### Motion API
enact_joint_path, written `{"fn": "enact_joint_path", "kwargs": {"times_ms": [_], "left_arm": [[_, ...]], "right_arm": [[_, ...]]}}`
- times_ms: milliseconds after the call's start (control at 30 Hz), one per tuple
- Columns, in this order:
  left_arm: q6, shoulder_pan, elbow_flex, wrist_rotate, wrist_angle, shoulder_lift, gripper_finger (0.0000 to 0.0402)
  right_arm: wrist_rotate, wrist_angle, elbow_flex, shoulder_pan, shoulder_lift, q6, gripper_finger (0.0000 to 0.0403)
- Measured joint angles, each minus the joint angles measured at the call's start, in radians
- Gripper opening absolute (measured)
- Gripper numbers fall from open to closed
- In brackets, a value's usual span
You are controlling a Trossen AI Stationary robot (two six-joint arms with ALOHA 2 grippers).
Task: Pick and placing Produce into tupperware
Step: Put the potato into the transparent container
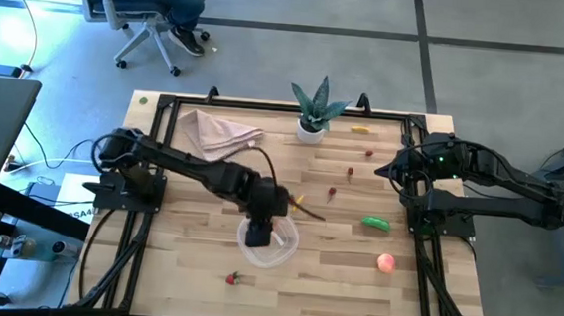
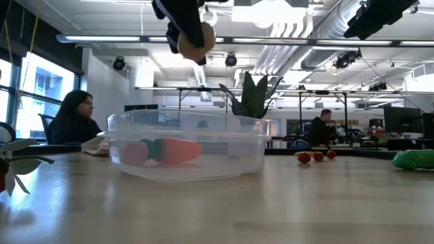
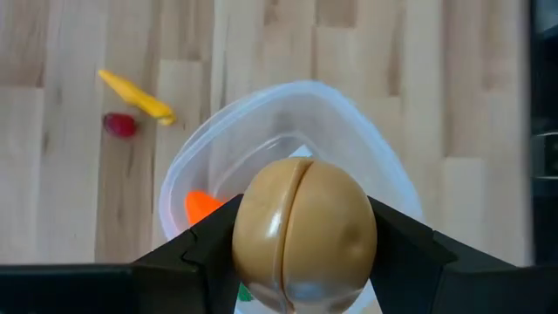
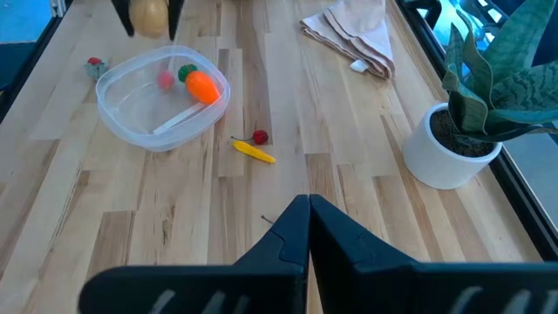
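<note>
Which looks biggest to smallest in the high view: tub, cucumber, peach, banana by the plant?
1. Tub, clearly largest.
2. Cucumber and peach look about alike; I can't rank them.
3. Banana, smallest.

My left gripper (image 3: 301, 262) hangs over the tub (image 1: 268, 245), a round potato-like piece (image 3: 303, 234) between its fingers. Carrot (image 4: 202, 86) in the tub. Cucumber (image 1: 375, 222) and peach (image 1: 385, 263) lie right; plant (image 1: 313, 110) far.

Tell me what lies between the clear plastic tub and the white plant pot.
In the right wrist view: a small yellow banana and a tiny red piece, on bare wood.
</note>
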Motion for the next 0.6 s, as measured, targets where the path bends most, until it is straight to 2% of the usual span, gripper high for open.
{"fn": "enact_joint_path", "kwargs": {"times_ms": [400, 600], "left_arm": [[0.018, -0.045, -0.002, -0.023, 0.034, 0.192, 0.0193], [0.016, -0.045, -0.002, -0.023, 0.039, 0.249, 0.0193]], "right_arm": [[0.0, 0.0, 0.0, 0.0, 0.0, 0.0, 0.0], [0.0, 0.0, 0.0, 0.0, 0.0, 0.0, 0.0]]}}
